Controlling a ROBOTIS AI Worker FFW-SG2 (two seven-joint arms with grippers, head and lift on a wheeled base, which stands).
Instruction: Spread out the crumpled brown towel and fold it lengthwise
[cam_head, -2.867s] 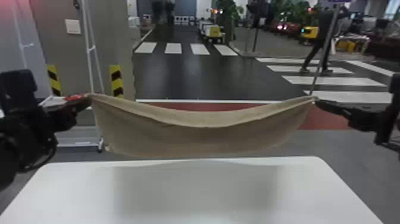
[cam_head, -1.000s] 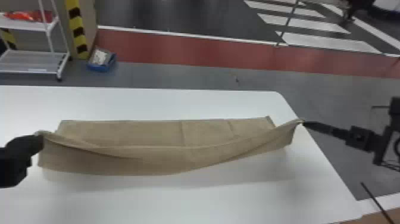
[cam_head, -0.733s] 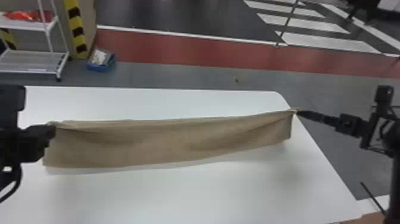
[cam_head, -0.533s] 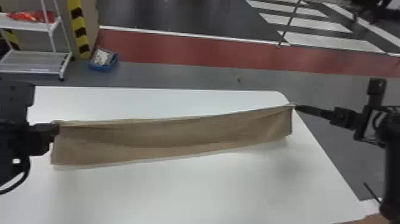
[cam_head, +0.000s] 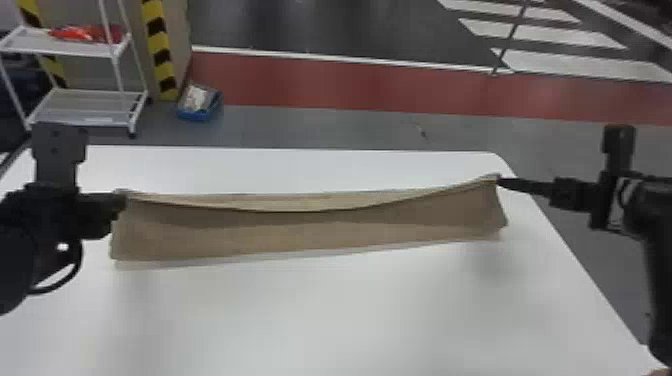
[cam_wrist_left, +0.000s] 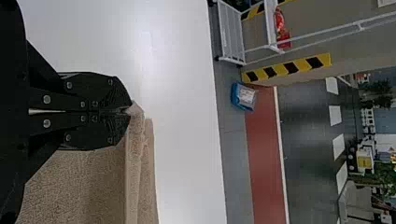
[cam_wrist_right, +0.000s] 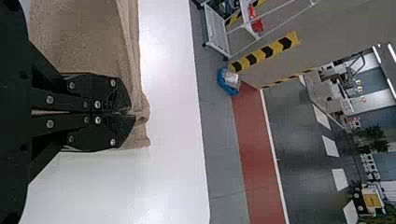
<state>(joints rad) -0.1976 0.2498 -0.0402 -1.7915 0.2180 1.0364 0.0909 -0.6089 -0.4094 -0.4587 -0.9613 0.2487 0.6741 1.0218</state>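
Brown towel (cam_head: 300, 232) spans the white table (cam_head: 350, 315), its nine-o'clock corner pinched in the left gripper (cam_head: 121, 200), its three-o'clock corner clamped in the right gripper (cam_head: 499, 181).

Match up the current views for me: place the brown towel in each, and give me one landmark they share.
Head view: brown towel in a long band across the middle, over the white table.
Left wrist view: brown towel pinched near its left end by the left tool.
Right wrist view: brown towel pinched near its right end by the right tool.
Shared landmark: blue bin on the floor.
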